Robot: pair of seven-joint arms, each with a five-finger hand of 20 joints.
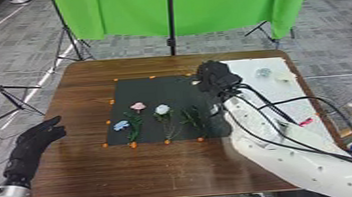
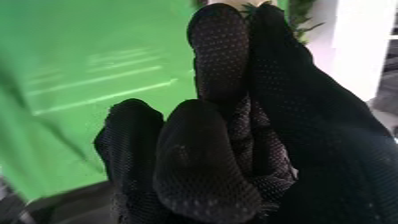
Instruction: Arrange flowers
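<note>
My right hand (image 1: 215, 77)'s pinching a pale flower (image 1: 195, 82) over the black mat (image 1: 163, 90); left hand (image 1: 37, 137)'s fingers are loosely open.

Through the right wrist view I see my black-gloved right hand (image 1: 214, 78), fingers bent, fingertips pinching a green-leaved flower stem (image 2: 250, 8). A smooth bright-green cloth backdrop (image 2: 80, 65) hangs behind, and past the glove lies a white flat surface (image 2: 354, 47).

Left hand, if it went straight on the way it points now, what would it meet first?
Straight on, the left hand looks free over the wooden table until about the far left corner of the dark mat, though its height is unclear.
</note>
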